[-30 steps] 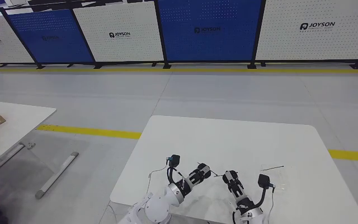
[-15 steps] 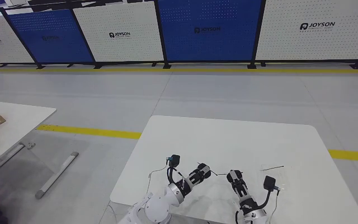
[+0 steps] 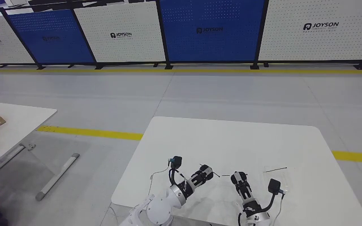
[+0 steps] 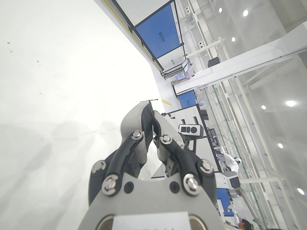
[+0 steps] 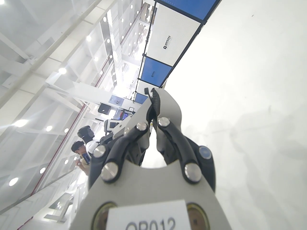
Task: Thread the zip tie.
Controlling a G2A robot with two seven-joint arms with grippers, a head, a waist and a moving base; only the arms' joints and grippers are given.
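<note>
Two arms hover low over the near part of the white table (image 3: pixel 226 135). My left gripper (image 3: pixel 208 169) is shut, and a thin black zip tie (image 4: pixel 148 100) crosses its fingertips (image 4: pixel 144 111). My right gripper (image 3: pixel 236 176) faces it from the right, shut on a black zip tie end (image 5: pixel 146 91) that sticks out past its tips. In the top view a short dark strip of zip tie (image 3: pixel 225 174) sticks out from the right gripper into the small gap between the two grippers, stopping short of the left one.
A second black zip tie (image 3: pixel 276 169) lies flat on the table to the right of the right arm. Another white table (image 3: pixel 17 124) stands far off to the left. Blue and white panels (image 3: pixel 209 31) line the back.
The right arm has shifted a little to the right, widening the gap between the two grippers. The left arm has kept still.
</note>
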